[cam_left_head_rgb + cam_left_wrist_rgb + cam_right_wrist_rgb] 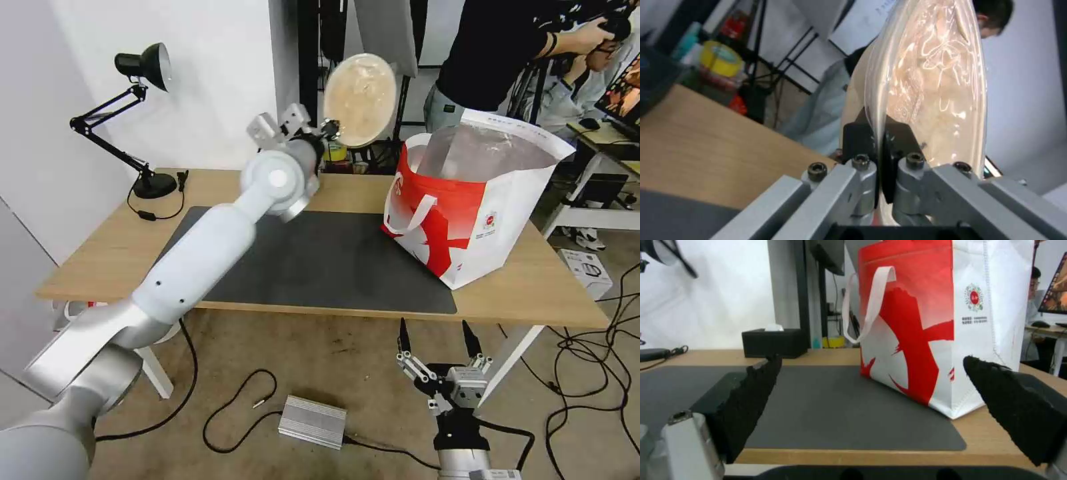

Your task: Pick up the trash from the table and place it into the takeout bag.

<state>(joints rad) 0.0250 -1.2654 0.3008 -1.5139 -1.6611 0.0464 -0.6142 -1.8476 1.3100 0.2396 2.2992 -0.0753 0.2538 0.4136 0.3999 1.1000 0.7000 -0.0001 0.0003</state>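
My left gripper [329,128] is raised above the table's far side, shut on the rim of the beige bowl [361,99], which hangs on its edge. Up close, the black fingers [860,138] pinch the bowl [933,80] at its rim. The takeout bag [477,200], red and white with foil lining, stands open on the right of the table [93,260], right of the bowl. My right gripper [437,340] waits open in front of the table's front edge, facing the takeout bag [942,323].
A black desk lamp [137,113] stands at the table's back left, its cable beside it. A black tissue box [774,342] sits at the back. The dark grey mat [333,260] covers the middle. Cables and a metal box [312,421] lie on the floor.
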